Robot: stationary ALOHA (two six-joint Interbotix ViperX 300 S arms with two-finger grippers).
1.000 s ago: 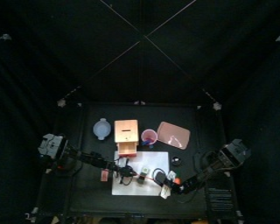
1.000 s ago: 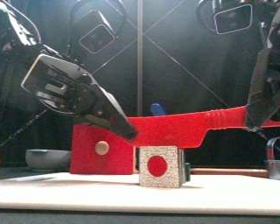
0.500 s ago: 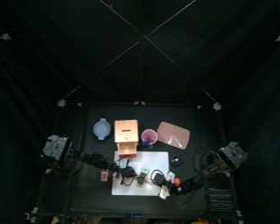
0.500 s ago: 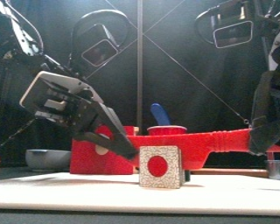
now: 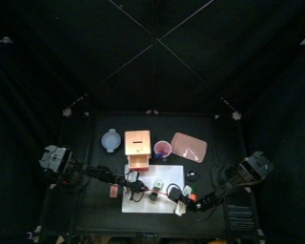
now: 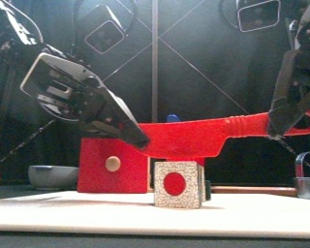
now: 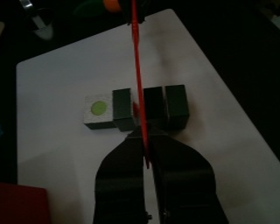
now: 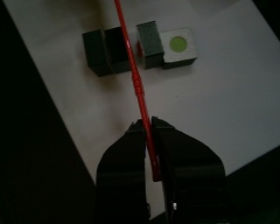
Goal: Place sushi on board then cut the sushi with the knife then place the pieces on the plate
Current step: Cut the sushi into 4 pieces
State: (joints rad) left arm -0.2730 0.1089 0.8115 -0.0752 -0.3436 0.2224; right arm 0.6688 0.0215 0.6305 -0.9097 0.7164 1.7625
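The black table (image 5: 89, 195) carries everything, and an arm reaches in from each side. The left gripper (image 6: 135, 136) comes from 9 o'clock and the right gripper (image 6: 283, 126) from 3 o'clock. Both meet over the white cutting board (image 5: 172, 172), which lies at the 6 o'clock side of the table.

At 12 o'clock from the board stands the pale wooden box (image 5: 138, 148), its red drawer front facing 6 o'clock. The pink tray (image 5: 190, 146) lies at about 1 o'clock from the board and the blue-grey bowl (image 5: 111, 141) at about 10 o'clock. The red cup (image 5: 162, 148) sits between box and tray.

The red toy knife (image 6: 203, 136) is carried by both grippers. The left one's jaws are pinched tight on the broad blade end, and the right one's jaws are clamped on the handle. Its long axis runs 9 to 3 o'clock, handle toward 3, blade edge down. It hangs just above the roll with a thin gap below it.

The sushi roll (image 6: 177, 184) lies on the board under the blade, its long axis 12 to 6 o'clock, square to the knife. The pale end face with a red dot points to 6 o'clock. In the wrist views the blade lines up over a gap between two dark blocks near the row's middle.
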